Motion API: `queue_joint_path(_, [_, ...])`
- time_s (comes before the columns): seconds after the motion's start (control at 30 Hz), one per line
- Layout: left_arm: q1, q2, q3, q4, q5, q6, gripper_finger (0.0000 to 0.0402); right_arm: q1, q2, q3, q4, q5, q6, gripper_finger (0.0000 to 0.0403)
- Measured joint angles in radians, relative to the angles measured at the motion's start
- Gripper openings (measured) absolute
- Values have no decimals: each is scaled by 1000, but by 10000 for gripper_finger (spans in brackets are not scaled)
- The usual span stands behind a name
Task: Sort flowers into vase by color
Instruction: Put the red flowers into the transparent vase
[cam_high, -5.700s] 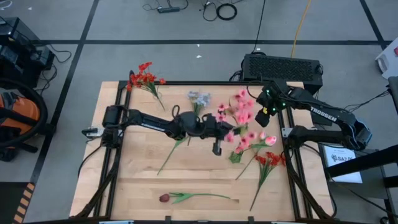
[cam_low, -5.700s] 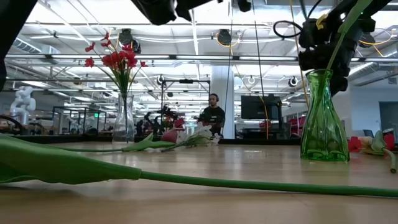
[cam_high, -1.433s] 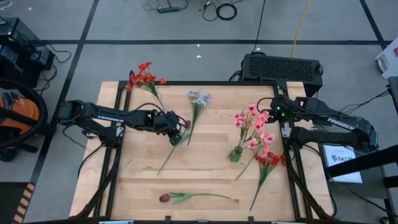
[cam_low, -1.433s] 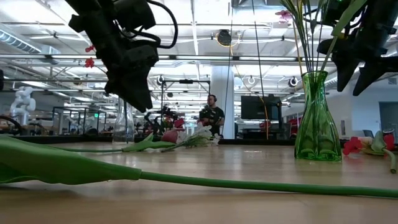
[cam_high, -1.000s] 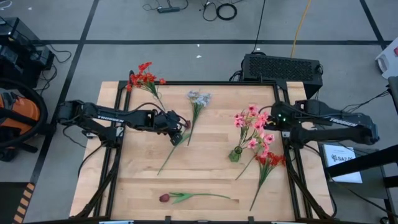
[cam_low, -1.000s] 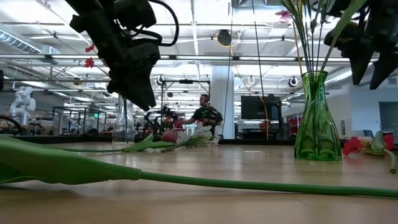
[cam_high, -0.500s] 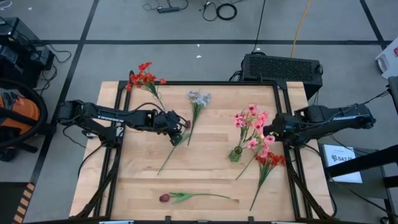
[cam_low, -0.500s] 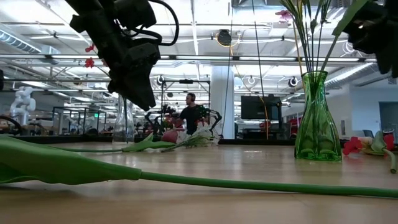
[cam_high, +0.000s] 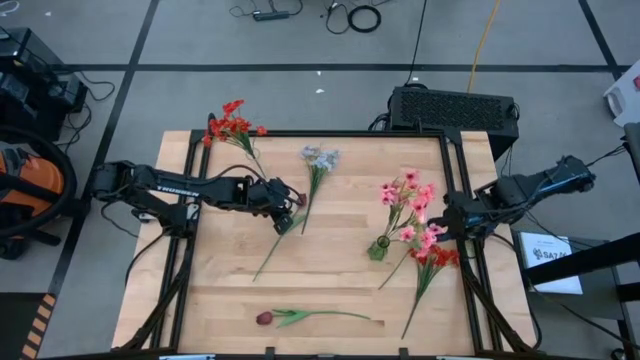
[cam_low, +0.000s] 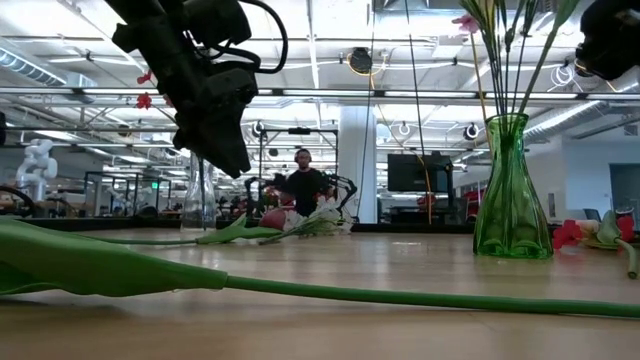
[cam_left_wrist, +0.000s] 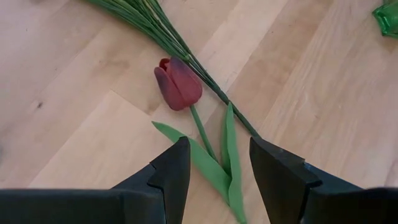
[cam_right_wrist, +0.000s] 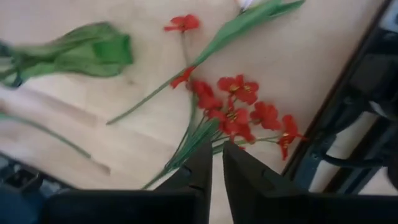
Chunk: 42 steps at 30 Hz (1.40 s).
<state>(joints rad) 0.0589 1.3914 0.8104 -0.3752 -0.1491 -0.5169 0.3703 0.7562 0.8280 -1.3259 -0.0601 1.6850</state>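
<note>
Above the dark red tulip (cam_left_wrist: 178, 83), left gripper (cam_left_wrist: 219, 167) jaws gape.

Left tool (cam_left_wrist: 214, 171) hovers open; right tool (cam_right_wrist: 217, 168) nearly closed.

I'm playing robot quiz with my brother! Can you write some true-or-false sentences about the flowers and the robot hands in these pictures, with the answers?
1. Pink blossoms stand in the green glass vase. True.
2. The left hand hovers over a dark red tulip. True.
3. The pale grey-blue bunch stands in a vase. False: it lies on the wooden table.
4. The right hand holds a red cluster. False: it is empty, with its fingers nearly closed.
</note>
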Motion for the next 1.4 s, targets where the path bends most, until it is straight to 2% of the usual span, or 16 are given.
queue_joint_path(0.27, [0, 0, 0, 0, 29, -8, 171, 143, 30, 0, 36, -20, 91, 9])
queue_joint_path(0.47, [-8, 0, 0, 0, 39, -124, 171, 304, 62, 0, 93, -9, 244, 6])
queue_joint_path(0.63, [-39, 0, 0, 0, 42, -187, 171, 486, 121, 0, 191, 81, 410, 6])
queue_joint_path(0.8, [-75, 0, 0, 1, 42, -245, 171, 626, 231, 0, 207, 153, 598, 6])
queue_joint_path(1.03, [-101, 0, 0, 0, -2, -262, 171, 625, 414, 0, 265, 165, 619, 6])
queue_joint_path(1.23, [-101, 0, 0, 1, -8, -261, 171, 612, 537, 0, 388, 155, 629, 7])
queue_joint_path(1.4, [-101, 0, 0, 1, -9, -255, 171, 576, 614, 0, 455, 159, 618, 32])
